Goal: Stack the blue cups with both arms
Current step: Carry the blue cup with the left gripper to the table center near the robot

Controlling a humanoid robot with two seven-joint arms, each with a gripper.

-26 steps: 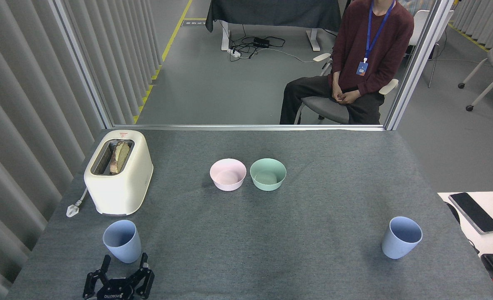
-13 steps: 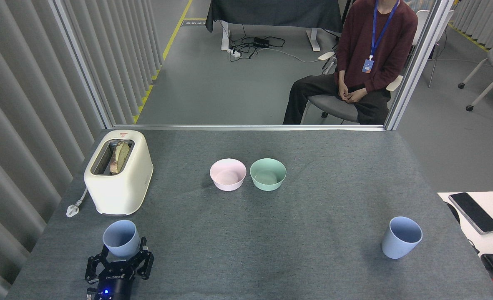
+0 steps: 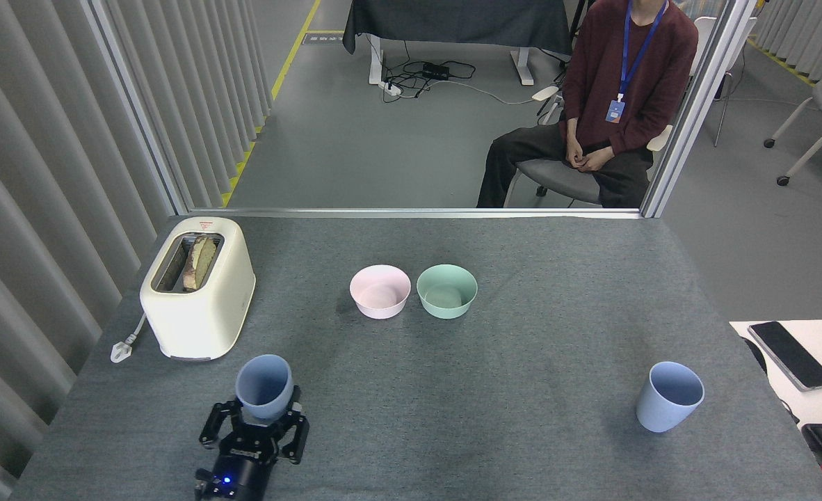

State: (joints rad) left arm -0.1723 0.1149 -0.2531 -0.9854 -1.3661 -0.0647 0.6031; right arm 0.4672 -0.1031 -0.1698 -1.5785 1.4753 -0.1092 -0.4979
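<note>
Held cup upright, target cup far right.
Left gripper (image 3: 263, 424) is clamped on one blue cup (image 3: 264, 386); the second cup (image 3: 669, 396) stands upright, well apart rightward; right gripper unseen.

The light is even and fairly bright, coming from overhead, with no hard glare anywhere. On the grey table (image 3: 522, 348) shadows are soft and short: a faint dark patch lies left of the pink bowl (image 3: 380, 291), and a dim one left of the right-hand blue cup (image 3: 668, 396). The white toaster (image 3: 197, 287) is bright but not washed out. Focus is sharp from the near edge to the seated person (image 3: 609, 104). The upright frame posts lean outward toward the corners, showing wide-lens distortion.
</note>
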